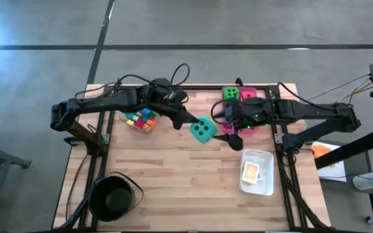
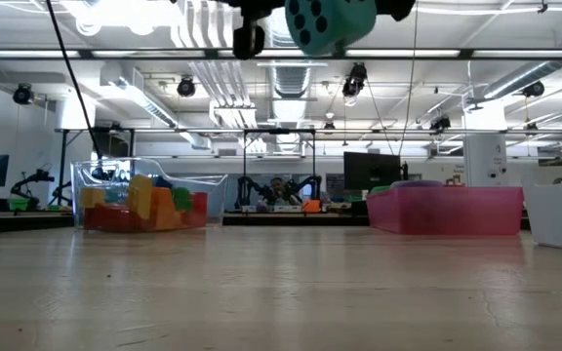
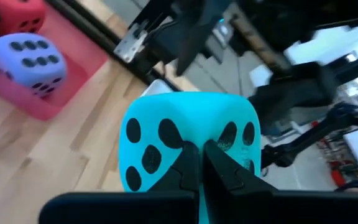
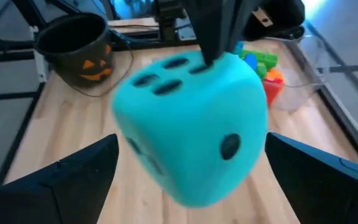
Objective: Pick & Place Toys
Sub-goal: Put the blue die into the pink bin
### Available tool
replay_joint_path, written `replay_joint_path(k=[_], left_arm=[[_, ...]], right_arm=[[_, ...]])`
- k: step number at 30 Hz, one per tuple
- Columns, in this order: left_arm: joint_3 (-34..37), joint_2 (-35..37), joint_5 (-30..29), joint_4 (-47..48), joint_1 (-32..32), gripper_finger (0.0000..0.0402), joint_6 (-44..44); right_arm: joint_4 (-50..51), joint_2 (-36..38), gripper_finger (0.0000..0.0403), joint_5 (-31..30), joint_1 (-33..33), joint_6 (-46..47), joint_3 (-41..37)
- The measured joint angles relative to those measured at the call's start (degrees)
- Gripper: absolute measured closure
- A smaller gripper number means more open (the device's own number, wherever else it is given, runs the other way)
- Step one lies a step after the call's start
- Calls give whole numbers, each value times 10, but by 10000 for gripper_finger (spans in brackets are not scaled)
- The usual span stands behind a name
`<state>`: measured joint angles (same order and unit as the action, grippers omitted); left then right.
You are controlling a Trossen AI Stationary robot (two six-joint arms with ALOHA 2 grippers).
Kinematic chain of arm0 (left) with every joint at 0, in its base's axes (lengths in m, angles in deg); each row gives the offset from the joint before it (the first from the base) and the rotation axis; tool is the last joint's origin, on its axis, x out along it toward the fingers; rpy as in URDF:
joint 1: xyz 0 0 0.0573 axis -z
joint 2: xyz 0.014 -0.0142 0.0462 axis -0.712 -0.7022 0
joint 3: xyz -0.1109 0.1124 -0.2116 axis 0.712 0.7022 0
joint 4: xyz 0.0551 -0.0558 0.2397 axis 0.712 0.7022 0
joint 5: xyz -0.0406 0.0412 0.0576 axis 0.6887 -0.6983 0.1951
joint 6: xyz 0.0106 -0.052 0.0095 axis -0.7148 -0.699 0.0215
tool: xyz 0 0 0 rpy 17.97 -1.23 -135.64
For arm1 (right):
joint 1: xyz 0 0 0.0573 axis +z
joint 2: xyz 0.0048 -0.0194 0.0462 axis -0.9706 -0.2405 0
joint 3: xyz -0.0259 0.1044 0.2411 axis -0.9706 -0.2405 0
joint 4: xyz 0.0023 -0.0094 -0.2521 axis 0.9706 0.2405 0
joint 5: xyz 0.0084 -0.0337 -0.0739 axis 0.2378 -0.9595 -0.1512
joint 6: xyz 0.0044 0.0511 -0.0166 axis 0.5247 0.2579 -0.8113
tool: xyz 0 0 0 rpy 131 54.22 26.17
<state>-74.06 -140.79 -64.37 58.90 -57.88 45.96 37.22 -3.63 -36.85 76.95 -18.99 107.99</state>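
Left gripper (image 3: 199, 163) is pinched tight on a fold of the teal die (image 1: 204, 130), holding it up off the worktop (image 1: 186, 181) near the middle. Right gripper (image 4: 185, 168) faces it, jaws spread as wide as they go on either side of the die, touching nothing that I can see. From table height only the die's underside shows, cut off at the top. Purple die (image 3: 28, 62) and red die (image 3: 18, 15) sit in the pink tray (image 3: 39, 102); the green one (image 1: 230, 94) is in full view at the tray's back corner.
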Motion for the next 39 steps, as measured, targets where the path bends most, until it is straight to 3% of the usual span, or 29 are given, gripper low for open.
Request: replay_joint_path(k=[10,18,21,31,39], left_arm=[[0,12,25,-55,0,401,-36],[1,12,27,-55,0,401,-39],[1,12,29,-57,0,401,-39],[1,14,29,-57,0,401,-37],[1,13,35,-55,0,401,-32]], right_arm=[[44,-59,4,-9,0,-59,89],[102,-116,10,-10,1,-53,148],[103,-125,46,-10,2,-42,156],[105,-122,262,-11,3,-26,159],[109,-122,285,-13,7,-13,161]])
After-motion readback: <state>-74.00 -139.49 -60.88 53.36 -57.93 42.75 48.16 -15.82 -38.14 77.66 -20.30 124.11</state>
